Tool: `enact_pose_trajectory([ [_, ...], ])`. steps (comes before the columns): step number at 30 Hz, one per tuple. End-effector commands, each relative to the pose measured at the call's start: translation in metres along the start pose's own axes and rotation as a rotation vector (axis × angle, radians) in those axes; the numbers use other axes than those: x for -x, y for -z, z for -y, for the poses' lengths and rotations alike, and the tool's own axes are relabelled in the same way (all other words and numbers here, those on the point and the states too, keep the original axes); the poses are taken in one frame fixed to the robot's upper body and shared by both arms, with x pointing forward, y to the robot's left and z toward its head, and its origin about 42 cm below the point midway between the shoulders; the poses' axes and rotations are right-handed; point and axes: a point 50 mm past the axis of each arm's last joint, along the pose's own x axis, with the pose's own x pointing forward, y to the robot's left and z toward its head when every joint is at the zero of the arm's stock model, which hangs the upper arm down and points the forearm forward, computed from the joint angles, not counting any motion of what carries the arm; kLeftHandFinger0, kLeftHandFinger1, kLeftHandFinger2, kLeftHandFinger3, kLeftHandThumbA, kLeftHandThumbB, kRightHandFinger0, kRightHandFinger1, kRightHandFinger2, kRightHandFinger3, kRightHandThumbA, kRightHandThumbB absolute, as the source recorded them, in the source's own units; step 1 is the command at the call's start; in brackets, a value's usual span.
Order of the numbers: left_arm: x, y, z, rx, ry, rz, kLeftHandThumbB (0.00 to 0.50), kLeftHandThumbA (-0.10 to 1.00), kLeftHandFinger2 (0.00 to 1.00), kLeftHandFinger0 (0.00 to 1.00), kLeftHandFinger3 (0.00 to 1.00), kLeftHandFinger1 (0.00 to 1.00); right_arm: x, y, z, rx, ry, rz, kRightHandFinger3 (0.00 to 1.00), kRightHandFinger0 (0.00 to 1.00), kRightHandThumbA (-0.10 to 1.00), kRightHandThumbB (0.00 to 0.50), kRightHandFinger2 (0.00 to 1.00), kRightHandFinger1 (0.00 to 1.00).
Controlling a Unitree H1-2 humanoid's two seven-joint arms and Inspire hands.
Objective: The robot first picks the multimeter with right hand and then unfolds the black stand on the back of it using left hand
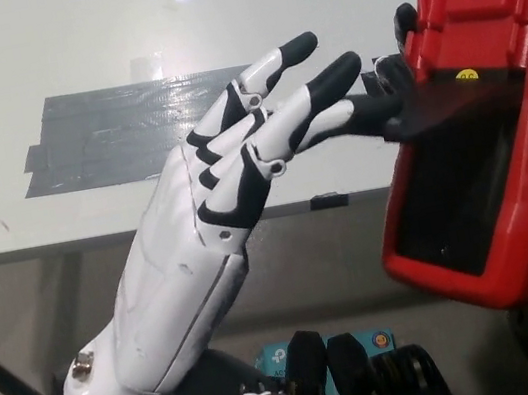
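- Aloft at right, the red plastic multimeter was gripped back-up by the black right hand.
- Its black fold-out stand was touched by the spread fingertips of the white left hand, above the white counter.
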Motion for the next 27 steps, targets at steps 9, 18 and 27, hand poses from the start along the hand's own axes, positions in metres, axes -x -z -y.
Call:
enact_pose_trajectory([
  [9,0.009,-0.007,0.004,-0.012,-0.002,0.007,0.406,1.0,0.77,1.0,1.0,0.75,-0.013,0.0,-0.029,-0.118,-0.07,0.065,1.0,0.0,-0.1,0.076,0.52,0.0],
  [18,0.019,-0.009,0.017,-0.016,-0.036,0.018,0.379,0.98,0.78,1.0,1.0,0.75,-0.017,0.006,-0.051,-0.267,0.024,0.153,0.81,0.0,-0.1,0.075,0.84,0.24],
  [27,0.03,-0.022,0.058,-0.191,-0.142,-0.012,0.336,1.0,0.81,1.0,1.0,0.81,-0.027,0.005,-0.068,-0.262,0.106,0.257,1.0,0.0,-0.1,0.055,0.71,0.16],
])
